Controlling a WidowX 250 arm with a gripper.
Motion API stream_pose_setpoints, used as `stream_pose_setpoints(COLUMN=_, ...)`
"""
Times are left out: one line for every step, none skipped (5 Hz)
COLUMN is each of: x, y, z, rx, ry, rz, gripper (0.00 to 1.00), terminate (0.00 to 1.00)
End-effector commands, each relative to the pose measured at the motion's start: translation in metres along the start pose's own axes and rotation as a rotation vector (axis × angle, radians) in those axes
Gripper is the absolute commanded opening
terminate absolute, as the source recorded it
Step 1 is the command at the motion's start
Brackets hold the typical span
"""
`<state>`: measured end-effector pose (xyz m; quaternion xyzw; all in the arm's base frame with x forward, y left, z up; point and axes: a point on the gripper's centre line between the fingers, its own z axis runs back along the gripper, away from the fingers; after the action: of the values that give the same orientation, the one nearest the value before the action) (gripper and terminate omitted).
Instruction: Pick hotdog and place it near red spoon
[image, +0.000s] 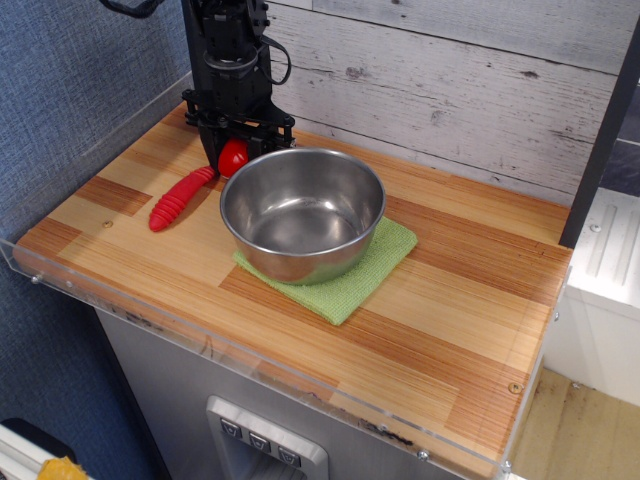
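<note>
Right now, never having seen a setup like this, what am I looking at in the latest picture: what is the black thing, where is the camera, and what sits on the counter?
The one camera looks down at an angle onto a wooden counter from in front. The black column at the back left is a robot arm ending in a gripper, a two-fingered clamp. It is shut on the hotdog, a small glossy red toy piece, held low by the counter. Just to its left lies the red spoon; only its ribbed handle shows, since the gripper hides the spoon's bowl. In the middle stands an empty steel bowl on a green cloth.
</note>
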<state>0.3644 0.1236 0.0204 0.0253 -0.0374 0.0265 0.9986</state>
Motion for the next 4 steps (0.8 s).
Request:
stream_pose_setpoints(x=-0.002, y=-0.007, z=0.010, rx=-0.004, ry=-0.023, rz=0.003, gripper=1.00, terminate=0.00)
stream_pose_setpoints(x=-0.002, y=-0.013, z=0.015, rx=-0.010, ry=-0.042, rz=-0.001, gripper=1.00, terminate=0.00)
stream_pose_setpoints(x=-0.001, y=-0.019, z=0.035, rx=-0.018, ry=-0.101, rz=-0.017, gripper=1.00, terminate=0.00)
stream_pose_setpoints(x=-0.008, y=-0.019, z=0.081, rx=0.027, ry=-0.223, rz=0.011, gripper=1.00, terminate=0.00)
